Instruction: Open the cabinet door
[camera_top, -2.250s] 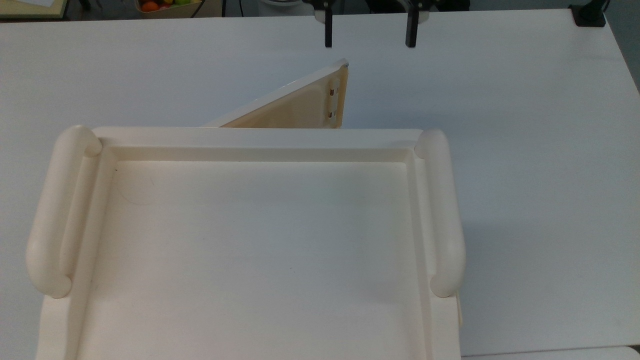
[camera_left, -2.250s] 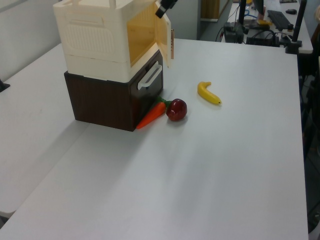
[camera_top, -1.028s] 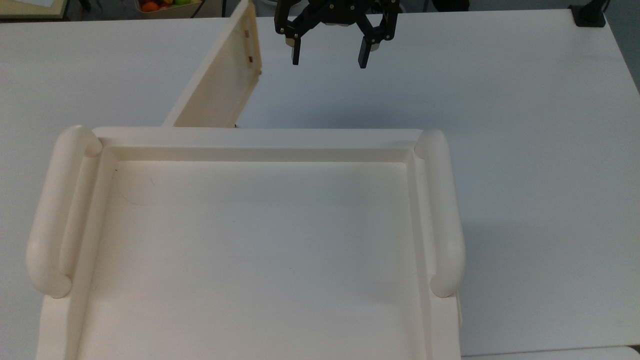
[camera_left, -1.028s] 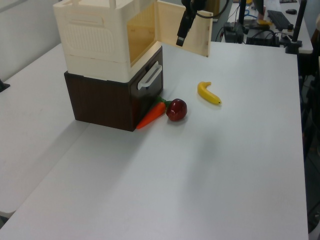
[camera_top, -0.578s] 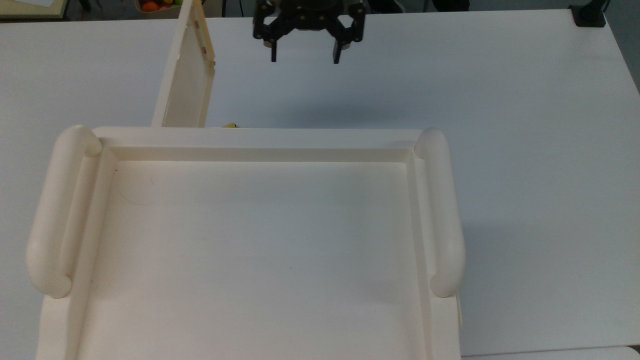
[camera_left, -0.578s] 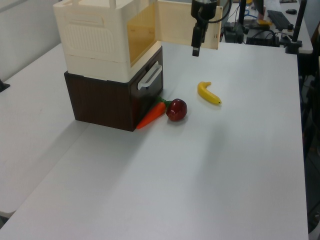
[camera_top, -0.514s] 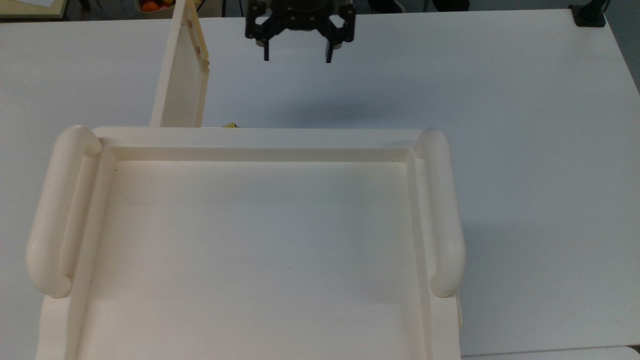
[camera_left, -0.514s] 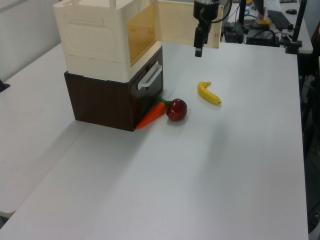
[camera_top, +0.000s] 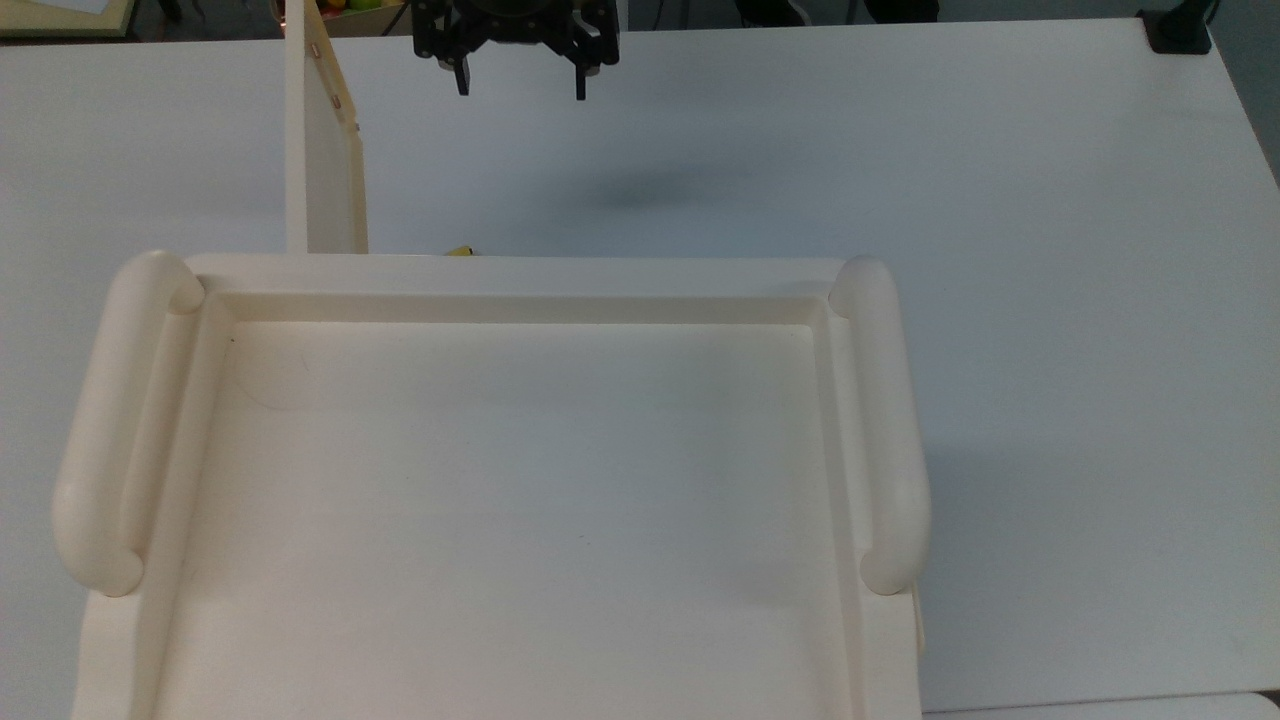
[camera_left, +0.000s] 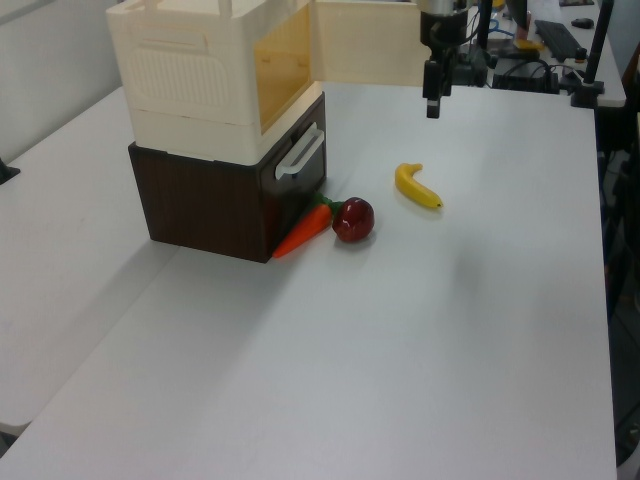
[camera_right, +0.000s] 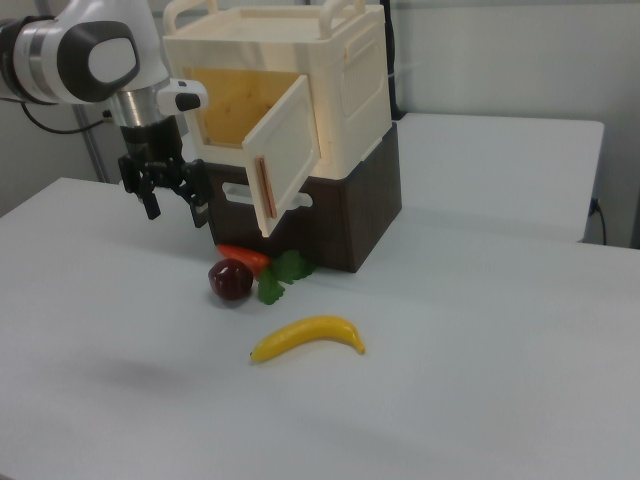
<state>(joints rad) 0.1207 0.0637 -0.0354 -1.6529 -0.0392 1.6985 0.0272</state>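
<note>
The cream cabinet (camera_right: 330, 70) stands on a dark brown drawer base (camera_left: 220, 205). Its cabinet door (camera_top: 322, 150) is swung wide, standing out roughly square to the cabinet front, with the tan inner face and small fittings showing. The cabinet door (camera_right: 285, 155) hangs ajar in the right view and the cabinet door (camera_left: 365, 45) points toward the right in the left view. My gripper (camera_top: 520, 88) is open and holds nothing. It hovers beyond the door's free edge, to the top view's right of it, not touching it. The gripper (camera_right: 176, 215) points down above the table.
A carrot (camera_left: 305, 228) and a red apple (camera_left: 353, 219) lie against the drawer base's front. A banana (camera_left: 417, 187) lies further out on the white table (camera_left: 400, 330). The cabinet's tray-like top (camera_top: 520, 500) has rounded side rails.
The door has swung further open toward the top view's left. My open gripper has moved to the top view's left and farther from the cabinet, away from the door.
</note>
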